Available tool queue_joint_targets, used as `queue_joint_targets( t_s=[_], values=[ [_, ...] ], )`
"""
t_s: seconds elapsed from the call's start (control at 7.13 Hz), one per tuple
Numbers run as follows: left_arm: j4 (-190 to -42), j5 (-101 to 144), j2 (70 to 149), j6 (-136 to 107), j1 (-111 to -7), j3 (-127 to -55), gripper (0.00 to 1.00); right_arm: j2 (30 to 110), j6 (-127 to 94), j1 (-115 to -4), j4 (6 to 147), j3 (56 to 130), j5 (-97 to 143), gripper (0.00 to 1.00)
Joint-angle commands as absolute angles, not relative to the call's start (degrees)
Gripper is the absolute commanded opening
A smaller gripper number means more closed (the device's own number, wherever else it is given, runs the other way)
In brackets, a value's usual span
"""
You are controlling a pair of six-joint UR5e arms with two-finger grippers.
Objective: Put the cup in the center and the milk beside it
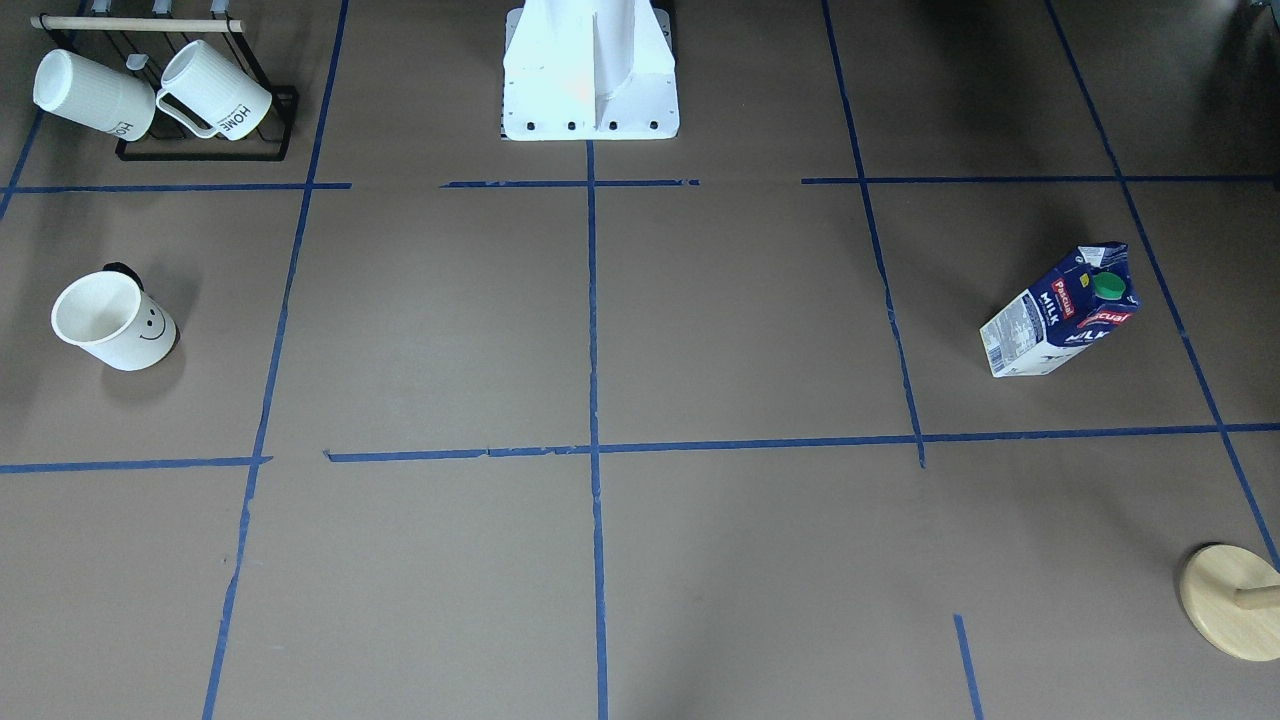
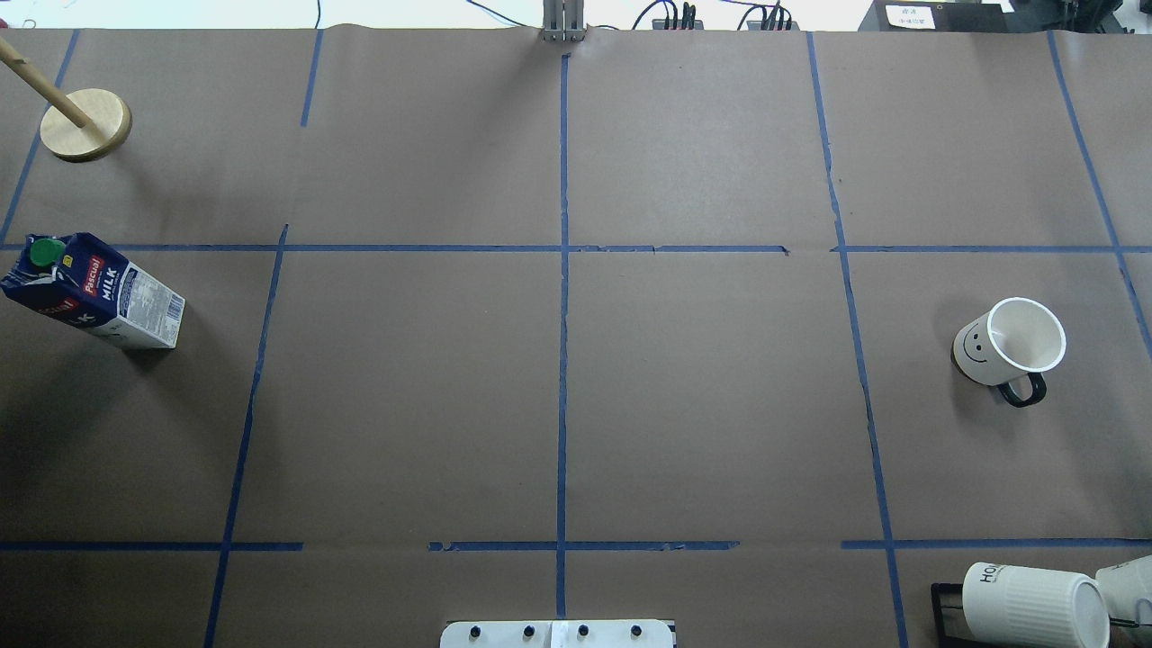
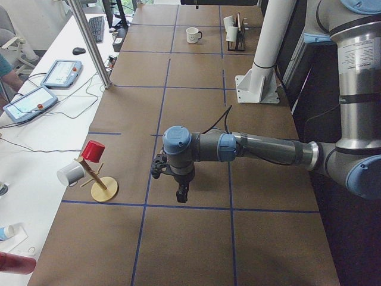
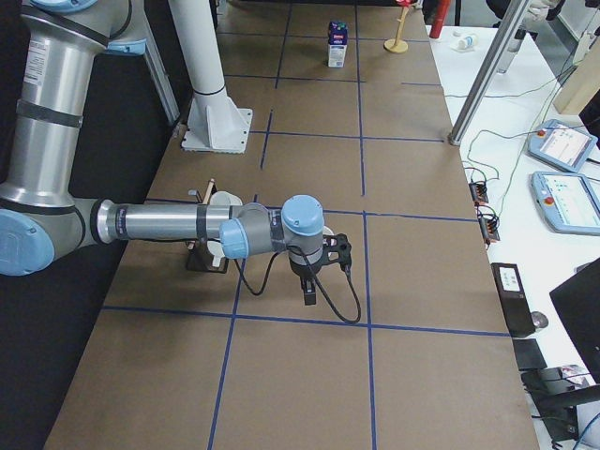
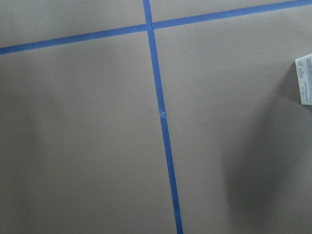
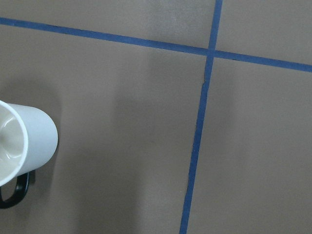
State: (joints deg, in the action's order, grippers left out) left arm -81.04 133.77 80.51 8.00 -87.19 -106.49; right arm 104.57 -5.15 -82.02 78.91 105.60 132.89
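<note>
The cup (image 1: 115, 322), white with a smiley face and black handle, stands upright at the table's right end; it also shows in the overhead view (image 2: 1008, 344) and at the right wrist view's left edge (image 6: 24, 141). The milk (image 1: 1060, 310) stands at the left end, also in the overhead view (image 2: 90, 290); one corner shows in the left wrist view (image 5: 304, 80). The center tape cross (image 2: 564, 248) is bare. My left gripper (image 3: 180, 192) and right gripper (image 4: 309, 289) hang above the table in side views only; I cannot tell if they are open or shut.
A black rack with two ribbed HOME mugs (image 1: 160, 95) stands at the near right corner by the robot base (image 1: 590, 70). A wooden peg stand (image 2: 85, 124) sits at the far left corner. An operators' desk with tablets (image 3: 36, 98) runs along the far side.
</note>
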Motion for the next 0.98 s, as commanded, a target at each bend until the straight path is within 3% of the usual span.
queue_joint_targets(
  t_s=[0.0, 0.56, 0.84],
  values=[
    [-81.0, 133.8, 80.9, 7.9, -86.8, -106.5, 1.0, 104.4, -4.5, -81.9, 77.9, 105.9, 132.9, 1.0],
    [-81.1, 133.8, 80.9, 7.9, -86.8, -106.4, 1.0, 93.1, -6.4, -71.8, 77.5, 106.4, 133.7, 1.0],
    [-81.1, 133.9, 80.9, 7.9, -86.7, -106.5, 1.0, 92.2, -7.8, -67.8, 77.3, 105.8, 128.9, 1.0]
  ],
)
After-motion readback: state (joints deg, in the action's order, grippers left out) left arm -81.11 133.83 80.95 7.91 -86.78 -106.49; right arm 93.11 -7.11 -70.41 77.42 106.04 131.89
